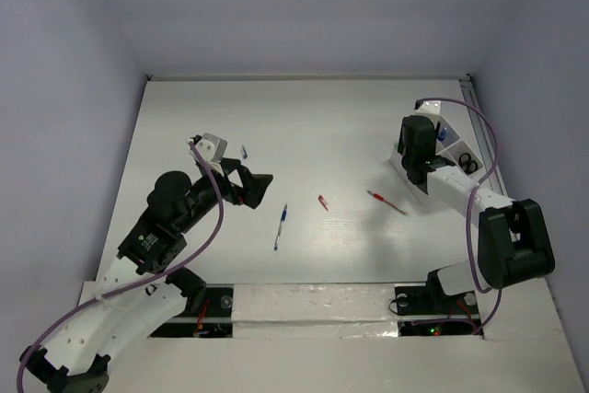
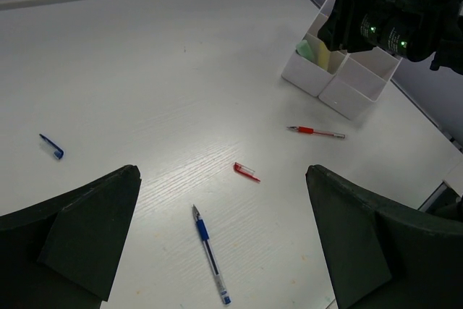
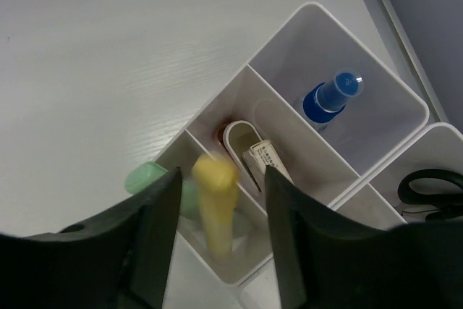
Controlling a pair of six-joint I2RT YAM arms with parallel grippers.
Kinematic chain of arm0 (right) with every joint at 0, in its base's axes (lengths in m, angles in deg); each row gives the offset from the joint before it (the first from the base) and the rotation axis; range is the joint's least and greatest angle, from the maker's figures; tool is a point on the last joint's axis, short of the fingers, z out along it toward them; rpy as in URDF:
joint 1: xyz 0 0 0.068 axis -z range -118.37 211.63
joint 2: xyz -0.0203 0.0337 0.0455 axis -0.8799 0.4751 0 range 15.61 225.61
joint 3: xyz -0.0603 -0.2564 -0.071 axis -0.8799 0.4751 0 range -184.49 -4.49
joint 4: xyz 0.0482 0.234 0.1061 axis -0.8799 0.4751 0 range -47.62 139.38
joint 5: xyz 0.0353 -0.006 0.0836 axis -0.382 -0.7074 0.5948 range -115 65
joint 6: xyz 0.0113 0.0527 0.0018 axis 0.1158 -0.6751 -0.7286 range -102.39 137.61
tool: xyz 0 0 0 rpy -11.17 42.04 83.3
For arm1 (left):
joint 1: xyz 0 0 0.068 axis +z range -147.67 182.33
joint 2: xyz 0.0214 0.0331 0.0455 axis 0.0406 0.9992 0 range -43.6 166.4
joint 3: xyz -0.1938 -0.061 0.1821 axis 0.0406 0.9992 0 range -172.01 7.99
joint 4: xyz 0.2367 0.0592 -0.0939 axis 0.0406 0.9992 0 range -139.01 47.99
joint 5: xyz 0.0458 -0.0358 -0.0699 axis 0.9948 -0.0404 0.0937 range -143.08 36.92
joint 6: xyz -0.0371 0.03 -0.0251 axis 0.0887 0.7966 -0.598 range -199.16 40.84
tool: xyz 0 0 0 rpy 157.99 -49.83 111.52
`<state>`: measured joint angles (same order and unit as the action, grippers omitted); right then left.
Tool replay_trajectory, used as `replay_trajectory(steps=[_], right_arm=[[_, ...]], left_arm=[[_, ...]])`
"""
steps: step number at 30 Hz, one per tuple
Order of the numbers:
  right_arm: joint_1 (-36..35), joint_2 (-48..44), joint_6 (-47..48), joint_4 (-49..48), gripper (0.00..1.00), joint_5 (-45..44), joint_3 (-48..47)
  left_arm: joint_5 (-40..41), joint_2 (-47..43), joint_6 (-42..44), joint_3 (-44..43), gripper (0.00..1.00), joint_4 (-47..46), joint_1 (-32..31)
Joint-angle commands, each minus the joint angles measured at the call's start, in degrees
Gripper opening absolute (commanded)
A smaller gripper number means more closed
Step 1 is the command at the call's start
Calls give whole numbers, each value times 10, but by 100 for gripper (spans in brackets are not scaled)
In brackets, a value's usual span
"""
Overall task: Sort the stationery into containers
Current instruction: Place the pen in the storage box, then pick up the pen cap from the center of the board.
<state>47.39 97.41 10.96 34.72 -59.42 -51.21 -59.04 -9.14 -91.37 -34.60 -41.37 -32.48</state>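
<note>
My right gripper (image 3: 222,176) hovers open over the white organiser tray (image 3: 311,8). A blurred pale yellow marker (image 3: 215,208) stands loose between the fingers, its lower end inside a corner compartment, beside a mint green marker (image 3: 145,176). The neighbouring compartment holds a white eraser (image 3: 271,161), another a blue-capped item (image 3: 329,95), and black scissors (image 3: 434,189) lie in a separate one. My left gripper (image 2: 222,173) is open above the table. A blue-white pen (image 2: 210,253) lies below it, a small red bit (image 2: 246,172) just beyond, and a red pen (image 2: 317,132) near the tray (image 2: 340,85).
A small blue cap (image 2: 51,147) lies alone at the left of the table. From above, the tray (image 1: 451,149) sits at the right edge by the wall, with the two pens and red bit (image 1: 323,202) spread mid-table.
</note>
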Motion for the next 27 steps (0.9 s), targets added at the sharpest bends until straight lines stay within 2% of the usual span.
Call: replay_trajectory(steps=[1,2,5,10,14,16,19,21,27], right_arm=[[3,-15,-10,12,57,1,-28],[3,-18,-12,18,66,8,-30],[3,-30,-13,47,74,28,-50],[-13,-57,-43,102,77,84,-83],[-89,-46,-73,125,77,151,-110],[-119,-11,-85,130,77,173,-127],[-164,45,-114,113,72,237,-168],[-187,73,-135,92,66,294,-197],[-257,233,-141,57,51,338,-326]], left_arm=[[5,3,6,-7,99,-13,-2],[5,3,6,-7,99,-12,-2],[10,6,5,-7,99,-11,-2],[20,10,3,-8,99,-10,4],[49,12,-3,-11,99,-4,16],[74,5,-10,-13,99,-3,24],[120,-17,-20,-11,99,-3,41],[149,-35,-25,-8,99,-3,57],[177,-59,-33,-2,99,-11,83]])
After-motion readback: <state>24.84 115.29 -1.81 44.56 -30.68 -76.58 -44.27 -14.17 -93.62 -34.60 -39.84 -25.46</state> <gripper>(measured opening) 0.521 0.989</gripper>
